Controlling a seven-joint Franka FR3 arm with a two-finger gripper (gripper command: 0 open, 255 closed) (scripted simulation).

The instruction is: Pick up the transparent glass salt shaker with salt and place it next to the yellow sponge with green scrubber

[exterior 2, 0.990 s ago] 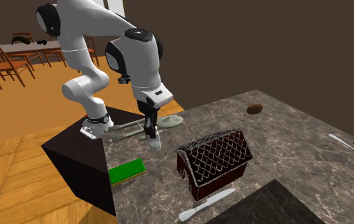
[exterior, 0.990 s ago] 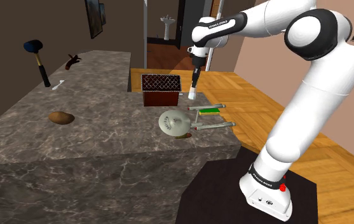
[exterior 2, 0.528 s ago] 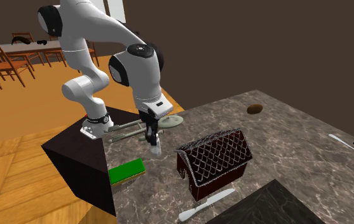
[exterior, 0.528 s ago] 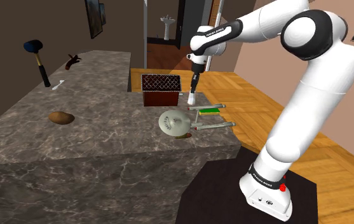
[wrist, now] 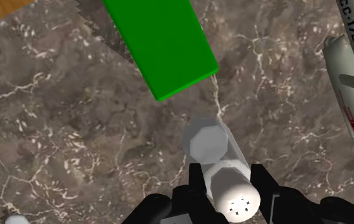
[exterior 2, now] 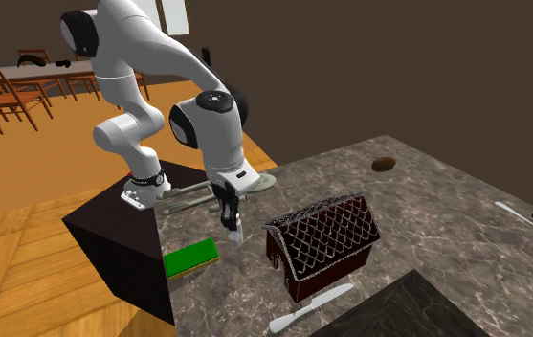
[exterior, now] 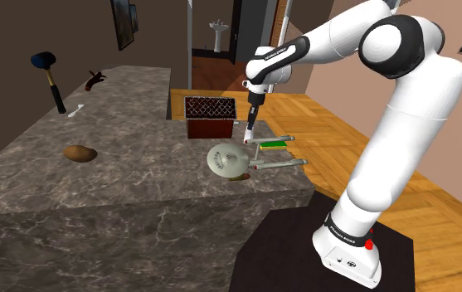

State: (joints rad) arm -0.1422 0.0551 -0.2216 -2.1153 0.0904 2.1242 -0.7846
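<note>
Near the green-topped sponge (exterior 2: 191,258), low over the marbled table (exterior 2: 427,220), the pale salt shaker (exterior 2: 234,233) is gripped between the closed fingers (wrist: 263,188). Compared with a second ago, it is carried lower and closer to the sponge, with the arm bent further down. From the wrist view, the shaker's base is seen just short of the sponge's corner, apart from it. Contact with the table cannot be confirmed. The carry is judged almost done; setting down and release are not yet made.

Hand (exterior 2: 229,220) with shaker (exterior 2: 234,234) lower, nearer sponge (exterior 2: 191,258)
</note>
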